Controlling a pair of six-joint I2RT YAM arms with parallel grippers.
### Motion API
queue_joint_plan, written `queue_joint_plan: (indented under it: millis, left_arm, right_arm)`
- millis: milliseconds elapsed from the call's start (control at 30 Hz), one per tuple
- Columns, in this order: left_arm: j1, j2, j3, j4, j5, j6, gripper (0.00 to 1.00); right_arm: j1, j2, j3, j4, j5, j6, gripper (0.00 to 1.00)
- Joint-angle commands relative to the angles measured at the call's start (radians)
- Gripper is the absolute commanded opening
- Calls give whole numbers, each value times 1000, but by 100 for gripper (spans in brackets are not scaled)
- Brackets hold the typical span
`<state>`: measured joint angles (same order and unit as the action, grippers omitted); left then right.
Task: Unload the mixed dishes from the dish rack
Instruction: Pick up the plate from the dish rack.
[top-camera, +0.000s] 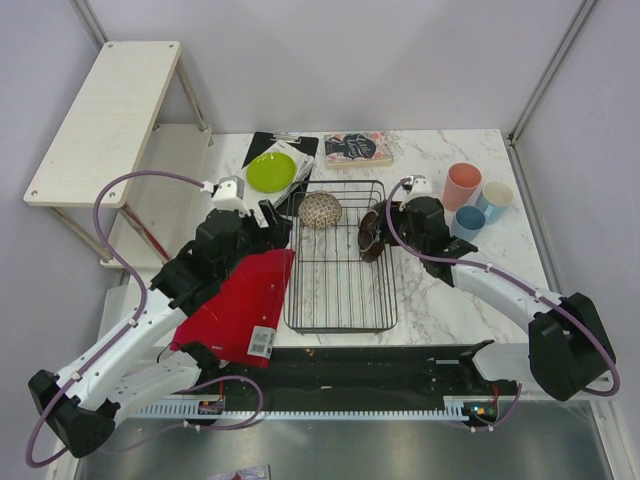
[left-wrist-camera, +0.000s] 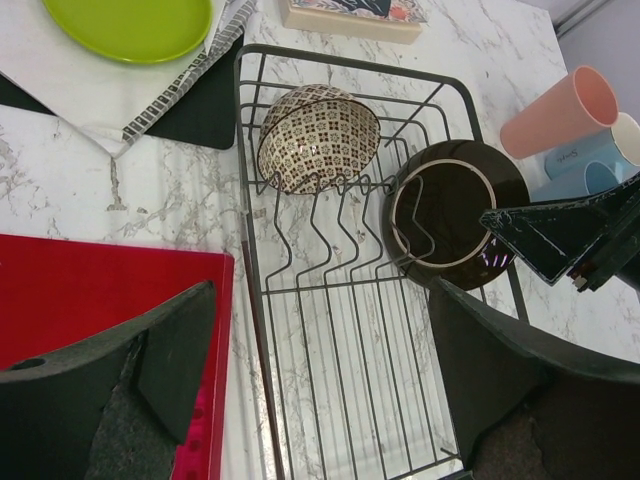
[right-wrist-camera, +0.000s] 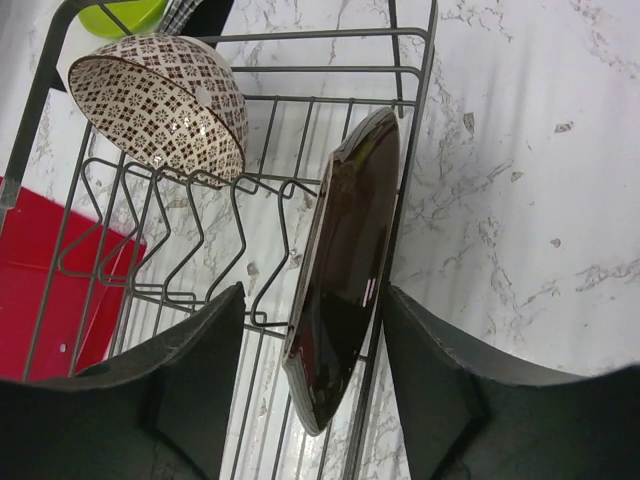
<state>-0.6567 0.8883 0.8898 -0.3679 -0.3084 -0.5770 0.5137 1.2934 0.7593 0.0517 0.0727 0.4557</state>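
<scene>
The black wire dish rack (top-camera: 338, 290) holds a speckled bowl (top-camera: 320, 210) tipped on its side at the far end, and a dark-backed plate (top-camera: 372, 235) standing on edge by the right wall. My right gripper (right-wrist-camera: 312, 390) is open, with one finger on each side of the plate (right-wrist-camera: 350, 250) and a gap on both sides. My left gripper (left-wrist-camera: 320, 400) is open and empty above the rack's left rim (left-wrist-camera: 250, 300). The lime green plate (top-camera: 270, 172) lies outside the rack at the far left. The pink cup (top-camera: 461, 185), light blue mug (top-camera: 494, 200) and darker blue cup (top-camera: 468, 220) stand to the right.
A flat red board (top-camera: 245, 300) lies left of the rack, under my left arm. A book (top-camera: 357, 149) lies behind the rack. A white wooden shelf (top-camera: 105, 120) stands at the far left. The green plate rests on a white cloth over a dark clipboard.
</scene>
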Motion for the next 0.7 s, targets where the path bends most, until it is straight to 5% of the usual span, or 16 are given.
queue_joint_plan:
  millis: [0,267,500,667]
  left_arm:
    - [-3,1,-9,32,6,-17,92]
    - [-1,9,-14,32,9,-14,91]
    - [-3,34,-12,34,23,-14,90]
    - [-3,47,-8,32,35,-18,90]
  right_arm:
    - [-7,10,-9,129,-114,32,61]
    - [-14,40,-23,163,-149,51,29]
    - [-14,-14,-28,146,-139,43,29]
    - [-14,-54,-11,108,-137,23,2]
